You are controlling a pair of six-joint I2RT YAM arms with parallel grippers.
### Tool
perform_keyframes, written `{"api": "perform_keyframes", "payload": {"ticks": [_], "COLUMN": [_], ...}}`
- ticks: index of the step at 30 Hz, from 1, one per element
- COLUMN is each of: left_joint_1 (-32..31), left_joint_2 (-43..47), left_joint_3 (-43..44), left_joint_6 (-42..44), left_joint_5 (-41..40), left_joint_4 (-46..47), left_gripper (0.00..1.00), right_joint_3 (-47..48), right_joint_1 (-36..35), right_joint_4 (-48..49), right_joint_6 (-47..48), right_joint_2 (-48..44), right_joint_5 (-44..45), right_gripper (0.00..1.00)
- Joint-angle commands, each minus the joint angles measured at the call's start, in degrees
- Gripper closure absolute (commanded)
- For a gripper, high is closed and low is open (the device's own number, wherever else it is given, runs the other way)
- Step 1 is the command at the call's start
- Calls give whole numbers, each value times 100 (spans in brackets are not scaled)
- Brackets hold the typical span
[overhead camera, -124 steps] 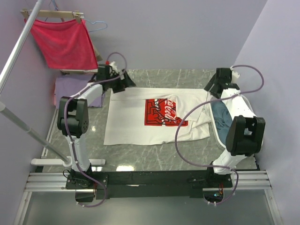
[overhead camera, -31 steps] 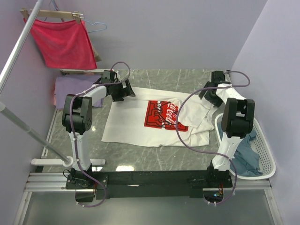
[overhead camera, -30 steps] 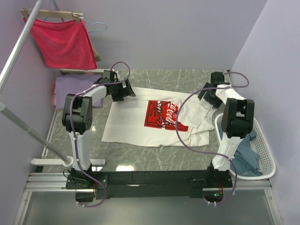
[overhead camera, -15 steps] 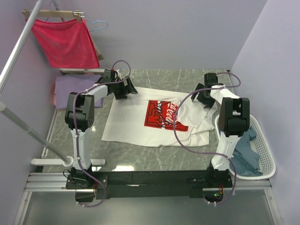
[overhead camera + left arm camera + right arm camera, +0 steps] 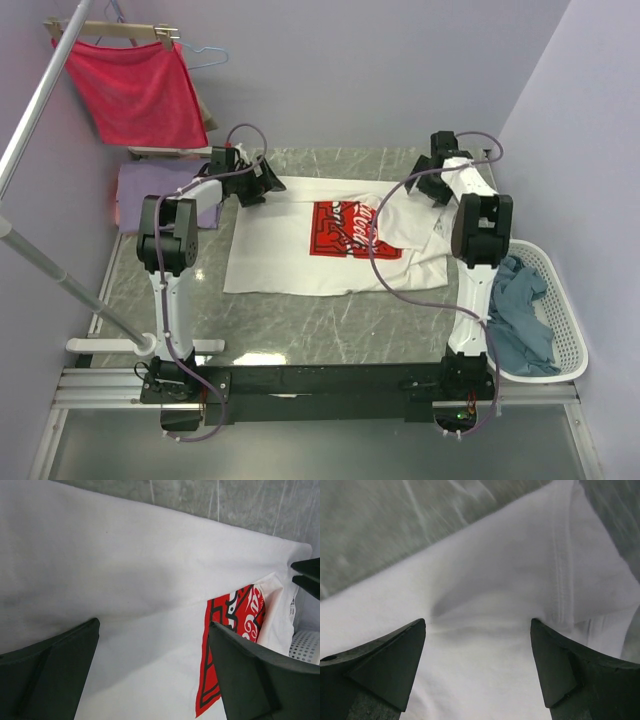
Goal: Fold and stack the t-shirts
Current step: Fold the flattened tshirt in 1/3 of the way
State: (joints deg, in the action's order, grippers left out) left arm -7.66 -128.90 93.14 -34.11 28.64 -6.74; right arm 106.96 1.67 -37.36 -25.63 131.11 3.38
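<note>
The white cotton t-shirt with a red square chest print [image 5: 290,262] lies spread across the middle of the grey marble table [image 5: 300,330], its right side rumpled. The left gripper [image 5: 152,624] and right gripper [image 5: 477,622] hang over its far corners, jaws wide apart, holding nothing. Bare marble runs along its near edge.

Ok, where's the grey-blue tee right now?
Top view, right side: the grey-blue tee lies crumpled in the white basket, just right of the right arm.
</note>
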Motion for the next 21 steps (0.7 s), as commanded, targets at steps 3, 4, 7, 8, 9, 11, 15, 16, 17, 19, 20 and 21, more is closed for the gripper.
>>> {"api": "perform_keyframes", "payload": {"ticks": [3,4,7,8,9,11,15,16,17,19,20,21], "left_joint_1": [291,309,406,441,458,458,432,423,389,327,231,169], "left_joint_2": [-276,-250,-171,-127,-100,-13,286,513,637,1057,1199,1349], "left_joint_3": [-384,-419,-499,-516,-525,-482,-420,-507,-586,-849,-964,-1060], "left_joint_6": [176,176,159,150,133,141,142,106,71,10,-8,9], "left_joint_5": [-1009,-1053,-1151,-1098,-1089,-836,-501,-518,-552,-754,-825,-912], "left_joint_4": [-591,-591,-557,-434,-381,-180,137,190,260,375,410,419], "left_gripper": [1,1,1,1,1,1,0,1,1,0,1,1], "right_joint_3": [2438,2661,3067,2946,2806,2001,759,539,110,-279,-603,-762], "right_joint_1": [-97,-114,-123,-132,-132,-132,-123,-123,-123,-123,-132,-132], "right_joint_4": [-947,-1087,-1028,-888,-530,33,1395,1564,1705,1925,1917,1813], "right_joint_6": [207,233,355,383,400,418,488,532,576,611,594,577], "right_joint_2": [1266,1512,1681,1638,1550,1006,-406,-654,-900,-1569,-1762,-2104], "right_joint_5": [-320,-529,-889,-970,-1040,-1233,-1252,-1182,-1138,-1006,-884,-865], "right_gripper": [8,8,8,8,8,6,2,2,1,0,0,0]}}
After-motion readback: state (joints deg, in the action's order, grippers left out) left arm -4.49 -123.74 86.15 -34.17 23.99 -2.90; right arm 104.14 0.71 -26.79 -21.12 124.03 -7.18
